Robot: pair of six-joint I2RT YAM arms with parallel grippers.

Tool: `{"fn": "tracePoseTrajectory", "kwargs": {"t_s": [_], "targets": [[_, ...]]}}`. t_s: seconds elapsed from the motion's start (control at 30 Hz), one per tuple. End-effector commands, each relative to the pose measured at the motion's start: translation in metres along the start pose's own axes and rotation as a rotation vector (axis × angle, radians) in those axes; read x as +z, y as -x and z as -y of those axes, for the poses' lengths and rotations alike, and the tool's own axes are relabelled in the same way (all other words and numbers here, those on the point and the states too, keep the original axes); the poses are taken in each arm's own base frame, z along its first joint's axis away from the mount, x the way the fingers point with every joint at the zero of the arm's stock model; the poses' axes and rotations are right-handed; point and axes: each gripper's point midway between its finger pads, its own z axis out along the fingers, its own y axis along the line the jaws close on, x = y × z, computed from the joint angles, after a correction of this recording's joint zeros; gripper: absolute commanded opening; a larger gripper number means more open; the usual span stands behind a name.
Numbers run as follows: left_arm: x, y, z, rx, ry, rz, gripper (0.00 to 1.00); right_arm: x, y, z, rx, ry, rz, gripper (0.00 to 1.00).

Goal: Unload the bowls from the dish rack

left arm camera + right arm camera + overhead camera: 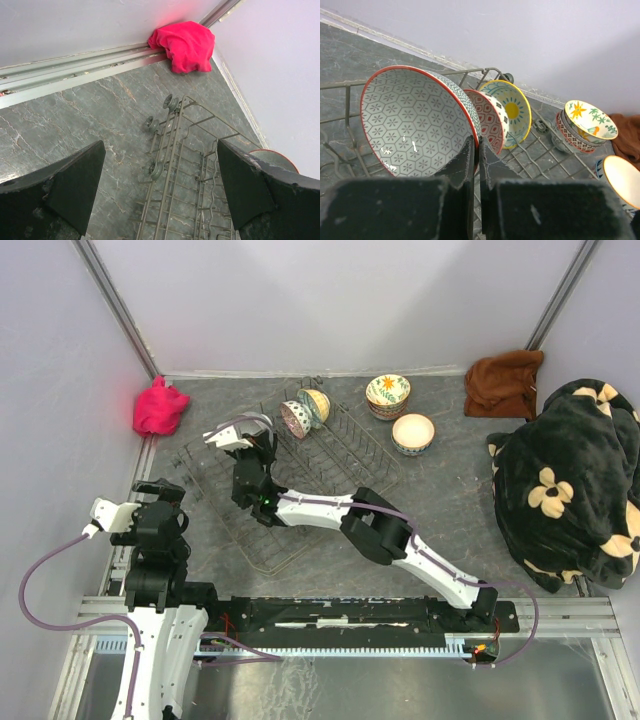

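The dark wire dish rack [335, 455] lies mid-table. My right gripper [246, 443] is over its left part, shut on the rim of a grey hexagon-patterned bowl with a red rim [415, 122], fingers pinching the rim [476, 145]. Behind it, a red-patterned bowl [492, 120] and a yellow-rimmed bowl [512, 110] stand on edge in the rack [545, 145]. A stack of bowls [388, 395] and a single white-inside bowl [413, 433] sit on the table right of the rack. My left gripper [172, 502] is open and empty to the left of the rack.
A pink cloth [160, 407] lies in the far left corner and also shows in the left wrist view [185, 45]. A brown cloth [505, 383] and a black flowered blanket [575, 485] fill the right side. Walls enclose the table.
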Motion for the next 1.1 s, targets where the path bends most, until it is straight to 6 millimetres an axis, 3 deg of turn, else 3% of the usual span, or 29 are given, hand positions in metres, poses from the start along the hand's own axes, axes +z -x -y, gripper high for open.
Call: {"fn": "tracePoseTrajectory", "kwargs": {"t_s": [0.0,0.17,0.37,0.67,0.83,1.07], "targets": [[0.0,0.013,0.007,-0.075,-0.012,0.046,0.99,0.007,0.064,0.055,0.248,-0.055,0.058,0.01],[0.0,0.011,0.009,-0.071,-0.02,0.038,0.99,0.006,0.067,0.071,0.258,-0.052,0.056,0.01],[0.002,0.0,0.023,-0.046,-0.079,-0.014,0.99,0.01,0.074,0.113,0.29,-0.054,0.04,0.01],[0.0,-0.025,0.064,0.038,-0.271,-0.144,0.99,0.04,0.047,0.182,0.318,-0.059,-0.061,0.01],[-0.002,-0.042,0.087,0.057,-0.372,-0.222,0.99,0.07,0.014,0.239,0.409,-0.056,-0.172,0.01],[-0.008,-0.068,0.112,0.037,-0.522,-0.31,0.99,0.094,-0.062,0.327,0.561,-0.104,-0.352,0.01]]}}
